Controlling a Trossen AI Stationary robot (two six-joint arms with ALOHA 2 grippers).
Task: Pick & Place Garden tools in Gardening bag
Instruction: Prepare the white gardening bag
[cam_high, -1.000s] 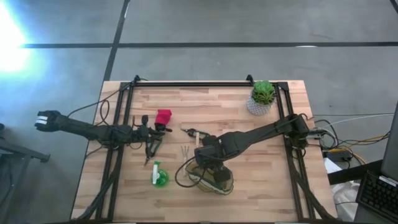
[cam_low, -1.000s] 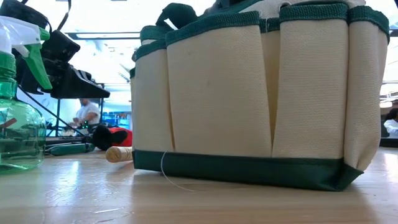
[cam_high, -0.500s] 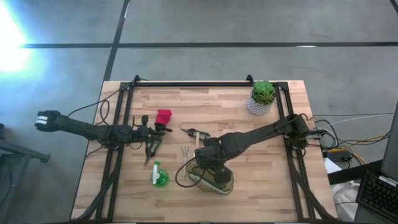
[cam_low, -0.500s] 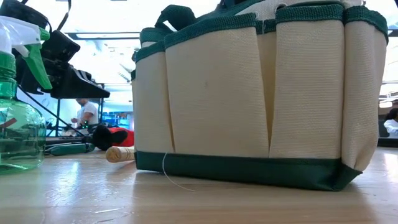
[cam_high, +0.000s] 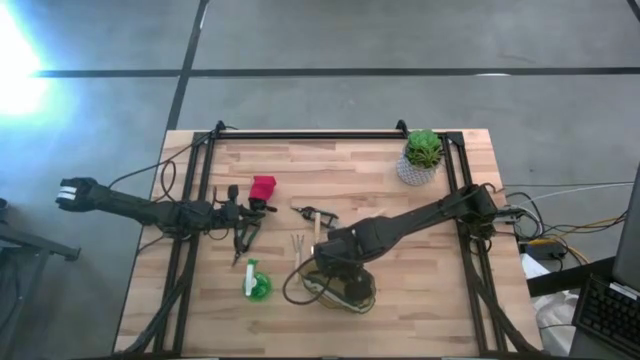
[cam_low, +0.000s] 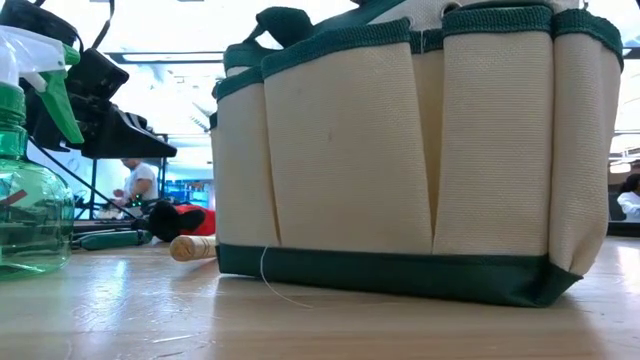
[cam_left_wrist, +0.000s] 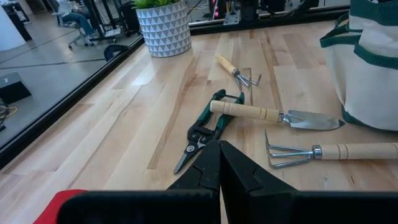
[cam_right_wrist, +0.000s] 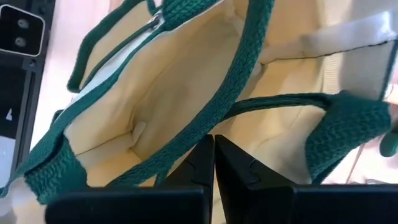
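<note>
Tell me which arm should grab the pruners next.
Left, probably. The left gripper, fingers shut, sits right by the pruners, while the right gripper hangs over the gardening bag, farther away.

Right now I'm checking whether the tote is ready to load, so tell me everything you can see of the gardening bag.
The gardening bag is a cream canvas tote with dark green trim, a green base band and green webbing strap handles. Stitched outer pockets ring its wall. It stands upright on the wooden table near the front edge, right of the green spray bottle. Its mouth is open, and the part of its inside in view shows no tools. The right gripper hangs over the mouth, fingers shut, with a strap crossing just ahead of them.
</note>
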